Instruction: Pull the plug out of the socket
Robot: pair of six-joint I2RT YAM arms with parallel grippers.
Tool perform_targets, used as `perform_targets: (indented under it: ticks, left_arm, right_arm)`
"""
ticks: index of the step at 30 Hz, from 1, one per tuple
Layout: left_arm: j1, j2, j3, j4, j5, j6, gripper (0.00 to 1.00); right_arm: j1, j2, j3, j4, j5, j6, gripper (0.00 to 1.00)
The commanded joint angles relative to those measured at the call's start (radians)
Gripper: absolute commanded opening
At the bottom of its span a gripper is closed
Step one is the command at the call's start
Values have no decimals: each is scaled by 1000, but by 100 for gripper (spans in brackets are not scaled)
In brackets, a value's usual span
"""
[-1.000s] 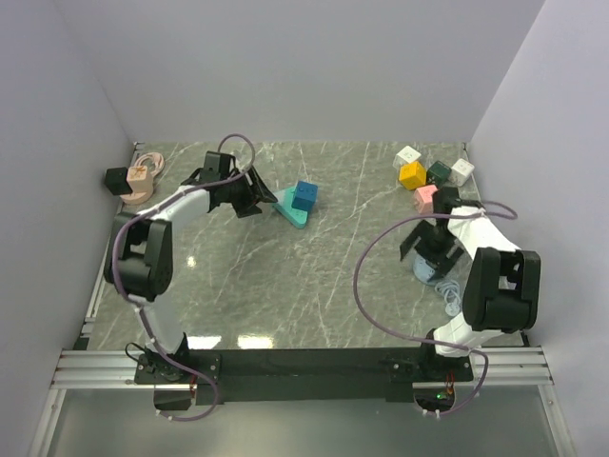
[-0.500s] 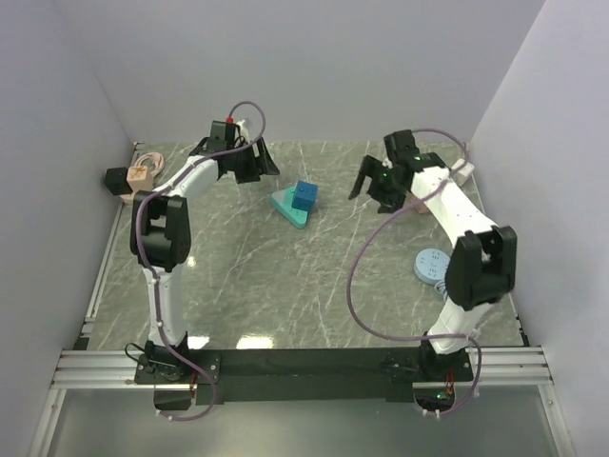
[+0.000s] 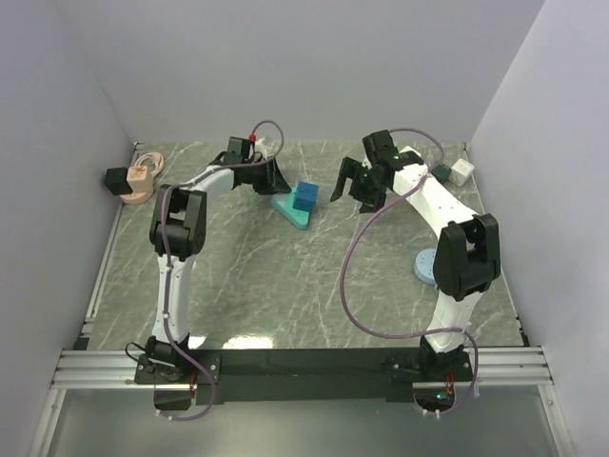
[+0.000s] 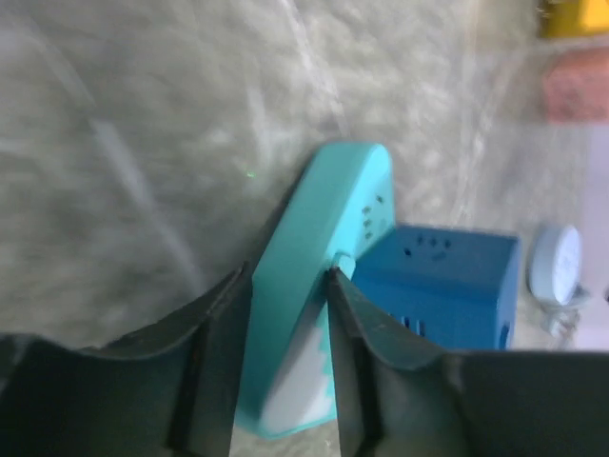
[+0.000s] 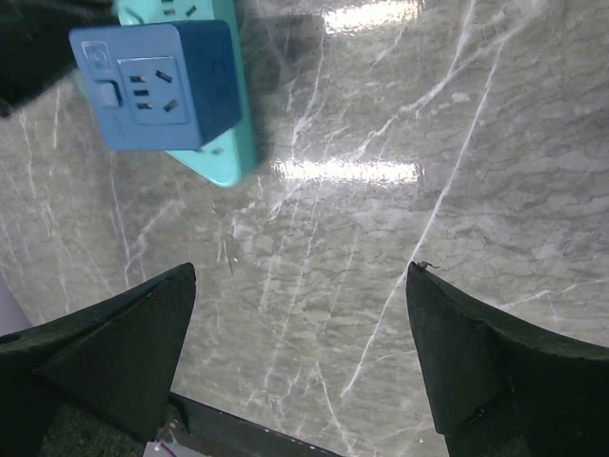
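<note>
Top external view: you see the blue cube-shaped plastic plug [image 3: 304,196] seated on the teal triangular plastic socket strip [image 3: 285,208], on the grey marbled tabletop [image 3: 285,286].
Left tool [image 4: 285,381]: its fingers [image 4: 205,371] straddle the strip's narrow end, edges meeting its sides; you cannot tell whether they press.
Right tool [image 5: 304,371]: spread wide, nothing between, over bare tabletop.
Plug from left tool: just ahead, beyond one fingertip.
Plug from right tool: ahead and to one side, apart from it.

Left hand [image 4: 283,286] closing, right hand [image 5: 300,271] spread
</note>
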Motion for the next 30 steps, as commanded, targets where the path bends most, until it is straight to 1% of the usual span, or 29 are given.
perform_targets:
  ticks: [1, 2, 3, 5, 6, 7, 9, 10, 12, 13, 15, 16, 17, 18, 19, 21, 22, 23, 24, 25, 26, 28, 29, 30]
  left_arm:
    - [-25, -93, -152, 96, 67, -1, 37]
    - [-27, -119, -201, 120, 66, -24, 36]
    - [-30, -148, -302, 180, 67, -36, 34]
    - [-34, -239, -393, 218, 40, -70, 32]
    - [-41, -268, -471, 244, 26, -81, 31]
    - [-44, -326, -508, 258, 15, -91, 31]
    - [-56, -383, -606, 290, 6, -127, 31]
    - [-59, -432, -634, 309, 4, -130, 31]
    - [-61, -467, -691, 315, -13, -153, 31]
    - [-61, -496, -702, 300, -29, -162, 27]
    - [-61, -527, -726, 286, -85, -191, 21]
    - [-61, -565, -739, 285, -100, -203, 21]
    - [-61, -587, -749, 283, -117, -220, 21]
    - [-61, -608, -769, 278, -172, -233, 21]
    - [-59, -650, -774, 271, -206, -242, 18]
    - [-50, -684, -795, 277, -253, -259, 16]
    - [-48, -711, -797, 271, -275, -268, 13]
    - [-39, -718, -796, 268, -287, -282, 11]
    - [-33, -724, -794, 268, -290, -288, 10]
    - [-27, -731, -791, 242, -292, -298, 10]
    - [-24, -733, -788, 239, -289, -300, 10]
    - [-16, -734, -785, 226, -277, -300, 10]
    - [-15, -737, -788, 220, -278, -300, 10]
    - [-13, -741, -792, 214, -281, -302, 10]
  right_arm:
    - [4, -56, -5, 33, -12, -26, 97]
    - [5, -56, 0, 30, -8, -43, 97]
    - [8, -50, 15, 19, -3, -52, 98]
    - [18, -39, 47, 4, 4, -87, 100]
    - [22, -24, 58, -3, 6, -103, 100]
    - [28, -15, 69, -9, 12, -116, 100]
    - [44, 13, 95, -21, 5, -164, 100]
    - [47, 24, 107, -27, 0, -184, 100]
    - [68, 57, 144, -39, -2, -259, 100]
    - [71, 65, 159, -41, -5, -282, 100]
    - [73, 96, 196, -43, -61, -299, 100]
    - [76, 106, 211, -47, -83, -296, 100]
    - [80, 114, 239, -53, -92, -275, 100]
    - [93, 126, 256, -72, -57, -258, 100]
    - [100, 133, 268, -76, -43, -244, 100]
    - [114, 154, 319, -102, 26, -158, 100]
    - [131, 165, 334, -107, 38, -126, 100]
    - [142, 194, 378, -136, 62, -47, 100]
    - [149, 209, 404, -156, 130, -3, 100]
    - [162, 225, 429, -174, 159, 43, 100]
    - [165, 238, 454, -187, 179, 140, 100]
    - [168, 269, 472, -216, 210, 225, 100]
    - [171, 283, 500, -245, 233, 297, 100]
    - [171, 313, 517, -260, 241, 325, 100]
